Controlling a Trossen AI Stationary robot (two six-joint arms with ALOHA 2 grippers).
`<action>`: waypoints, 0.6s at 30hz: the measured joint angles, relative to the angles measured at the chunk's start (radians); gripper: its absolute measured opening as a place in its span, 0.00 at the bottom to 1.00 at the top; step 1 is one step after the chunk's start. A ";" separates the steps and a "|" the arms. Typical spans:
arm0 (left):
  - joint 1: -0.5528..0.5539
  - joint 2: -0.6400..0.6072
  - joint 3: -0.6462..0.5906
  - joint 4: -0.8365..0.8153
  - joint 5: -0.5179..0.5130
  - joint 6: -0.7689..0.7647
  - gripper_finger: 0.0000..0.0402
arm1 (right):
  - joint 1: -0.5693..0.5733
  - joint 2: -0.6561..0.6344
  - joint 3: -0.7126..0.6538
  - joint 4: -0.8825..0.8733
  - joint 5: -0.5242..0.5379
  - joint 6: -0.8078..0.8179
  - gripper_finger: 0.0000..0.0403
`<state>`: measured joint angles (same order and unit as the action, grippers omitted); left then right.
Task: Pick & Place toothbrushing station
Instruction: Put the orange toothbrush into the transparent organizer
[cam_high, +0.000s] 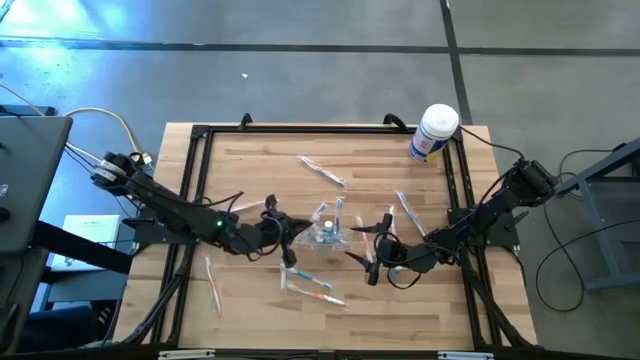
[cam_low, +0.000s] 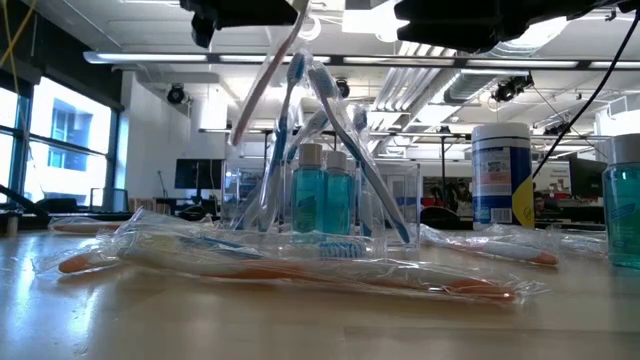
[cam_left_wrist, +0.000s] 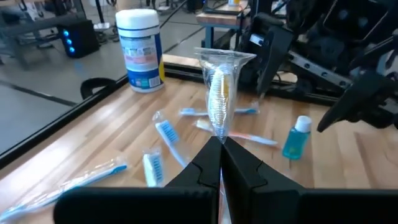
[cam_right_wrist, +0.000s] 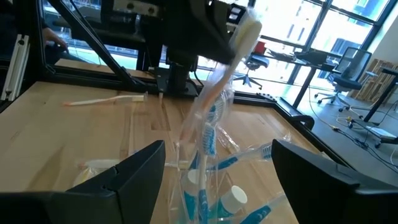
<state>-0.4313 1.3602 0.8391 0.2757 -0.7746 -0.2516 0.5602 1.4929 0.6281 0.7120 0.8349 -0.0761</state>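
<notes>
My left jaws (cam_left_wrist: 222, 163) pinch a wrapped toothbrush (cam_left_wrist: 219, 99); right jaws (cam_right_wrist: 217, 171) gape beside the station (cam_right_wrist: 208, 186), probably. Lower slowly, centred.

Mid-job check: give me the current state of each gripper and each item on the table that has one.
Left gripper: shut on a wrapped toothbrush, held upright.
Right gripper: open, facing the holder, holding nothing.
Clear plastic toothbrush holder: upright at table centre, toothbrushes and small teal bottles standing in it.
White canister with blue label: upright at the far right corner, lid on.
Small teal bottle: upright, cap on.
Loose wrapped toothbrushes: lying flat on the wooden table.
</notes>
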 joint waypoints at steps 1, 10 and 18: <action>0.000 0.008 0.000 0.003 -0.005 0.005 0.01 | 0.000 0.000 0.000 0.000 0.000 0.001 0.71; 0.013 0.062 -0.005 0.027 -0.013 0.011 0.01 | 0.000 0.000 0.000 0.001 0.000 0.001 0.71; -0.004 0.061 -0.113 0.130 -0.039 -0.049 0.01 | 0.000 0.000 0.000 -0.005 0.000 0.001 0.71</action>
<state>-0.4355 1.4216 0.7261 0.4055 -0.8131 -0.3004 0.5602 1.4929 0.6281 0.7071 0.8349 -0.0750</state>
